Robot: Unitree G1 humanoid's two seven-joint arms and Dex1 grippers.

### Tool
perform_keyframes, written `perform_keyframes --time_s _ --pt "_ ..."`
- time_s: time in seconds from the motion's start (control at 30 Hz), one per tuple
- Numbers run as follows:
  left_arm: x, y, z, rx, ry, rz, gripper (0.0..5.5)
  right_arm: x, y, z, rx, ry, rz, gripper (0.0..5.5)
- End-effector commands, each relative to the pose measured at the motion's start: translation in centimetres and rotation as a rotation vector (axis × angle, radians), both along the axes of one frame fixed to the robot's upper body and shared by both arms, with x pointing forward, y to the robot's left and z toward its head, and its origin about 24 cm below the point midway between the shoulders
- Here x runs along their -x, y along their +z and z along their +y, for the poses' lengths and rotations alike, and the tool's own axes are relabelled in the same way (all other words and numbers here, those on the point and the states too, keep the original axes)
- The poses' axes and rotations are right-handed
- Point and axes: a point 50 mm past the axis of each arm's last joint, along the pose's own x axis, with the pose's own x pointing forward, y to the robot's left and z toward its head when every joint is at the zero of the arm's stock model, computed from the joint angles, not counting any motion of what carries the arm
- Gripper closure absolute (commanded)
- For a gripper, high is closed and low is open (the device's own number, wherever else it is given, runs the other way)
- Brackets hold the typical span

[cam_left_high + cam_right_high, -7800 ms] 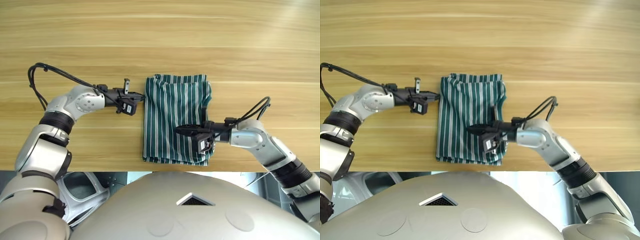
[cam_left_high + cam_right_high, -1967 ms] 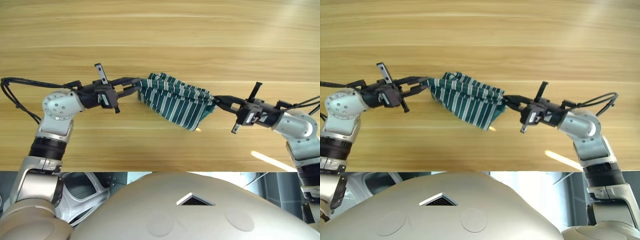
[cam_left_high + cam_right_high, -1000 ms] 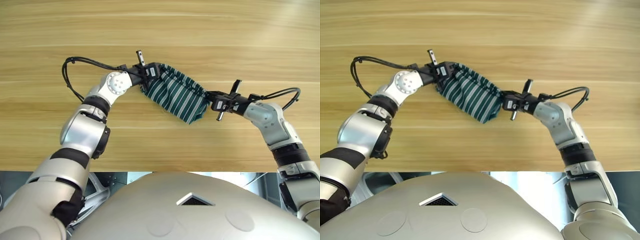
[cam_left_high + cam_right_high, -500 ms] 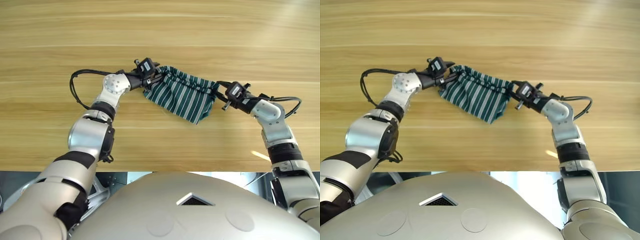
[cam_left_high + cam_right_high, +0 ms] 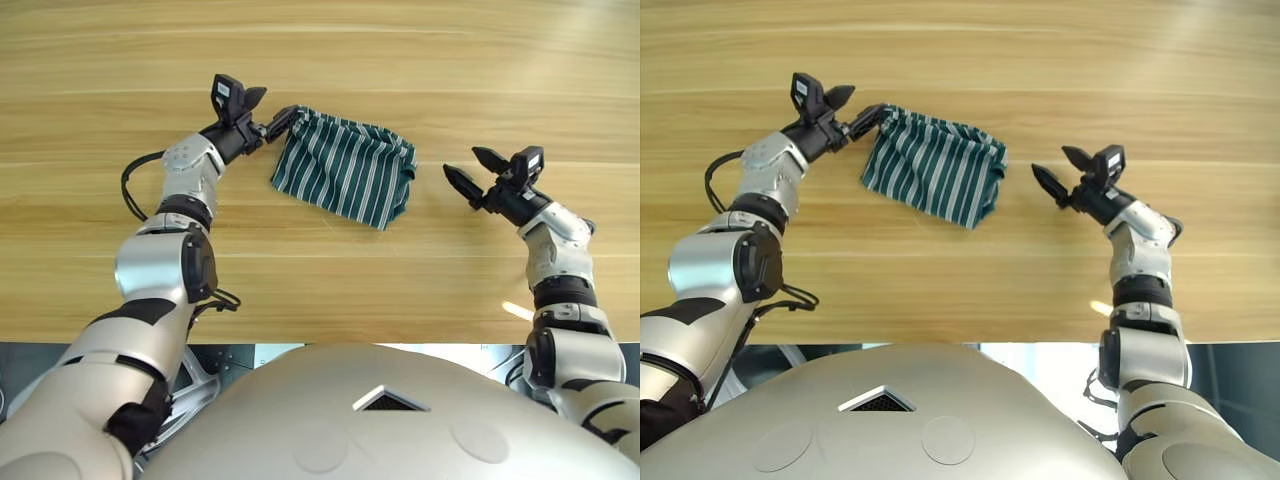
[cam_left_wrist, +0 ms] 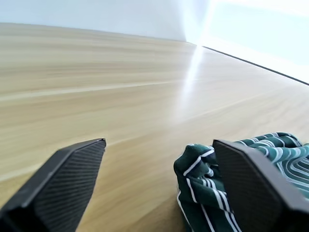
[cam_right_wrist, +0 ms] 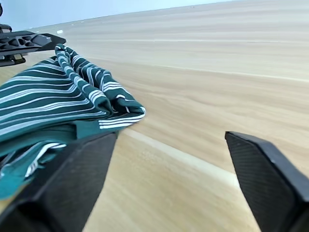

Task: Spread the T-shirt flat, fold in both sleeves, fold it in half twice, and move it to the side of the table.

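**Mia:** What is the biggest thing there?

**Tom:** The long table of pale wood [image 5: 400,60]. Everything rests on it.

**Mia:** And where is the shirt?

**Tom:** The dark green T-shirt with thin white stripes [image 5: 345,175] lies on the table. It sits a bit left of the middle, toward the far side. It is a small folded bundle, turned a little crooked. The far edge is bunched up.

**Mia:** So is the folding done?

**Tom:** It looks that way, because the bundle is small and thick. The shirt seems to be put down in its spot. It could still sit neater.

**Mia:** What about the robot's left gripper [image 5: 272,105]?

**Tom:** It is at the far left corner of the bundle. Its jaws stand wide open and squeeze nothing. The corner is just beside one jaw. The pictures do not show if they touch.

**Mia:** And the right gripper [image 5: 462,163]?

**Tom:** It is off to the right, with bare wood between it and the shirt. Its jaws are open too and point at the bundle. Nothing holds the shirt, so it lies still by itself.
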Motion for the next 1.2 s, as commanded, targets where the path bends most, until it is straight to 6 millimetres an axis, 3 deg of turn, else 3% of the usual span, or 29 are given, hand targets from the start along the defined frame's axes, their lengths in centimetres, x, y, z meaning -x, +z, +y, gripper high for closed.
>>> perform_keyframes --time_s 0.03,0.13,0.2,0.27,0.33,0.43,0.7,0.93,1.13,1.2 --pt "-0.8 1.2 0.5 0.212 0.097 -0.014 1.42 -1.1 1.4 0.2 -0.035 -0.006 -0.109 0.71" --pt "-1.1 3.0 2.2 0.544 0.169 -0.117 1.23 -0.9 3.7 0.8 -0.103 0.039 -0.297 0.18" --pt "-0.8 3.9 3.4 0.709 0.165 -0.217 1.23 -0.3 5.6 1.4 -0.153 0.097 -0.424 0.18" --pt "-0.1 4.3 3.8 0.742 0.09 -0.317 1.23 0.1 6.9 2.3 -0.171 0.161 -0.503 0.46" --pt "0.8 4.2 3.7 0.721 -0.009 -0.381 1.44 0.2 7.8 3.6 -0.163 0.224 -0.546 0.79" --pt "2.6 3.8 3.5 0.645 -0.192 -0.467 2.07 0.0 8.6 7.1 -0.122 0.351 -0.582 1.46" --pt "6.5 2.6 2.1 0.371 -0.432 -0.518 3.45 -2.4 8.3 13.8 0.072 0.472 -0.586 3.02" --pt "7.6 1.0 1.2 0.133 -0.539 -0.51 4.64 -4.4 7.5 16.6 0.218 0.443 -0.575 4.36" --pt "7.3 0.8 0.8 0.004 -0.539 -0.539 5.5 -4.3 6.3 17.9 0.295 0.485 -0.567 5.48" --pt "6.9 0.7 0.6 -0.066 -0.52 -0.534 5.5 -3.9 5.7 18.4 0.334 0.525 -0.561 5.49"
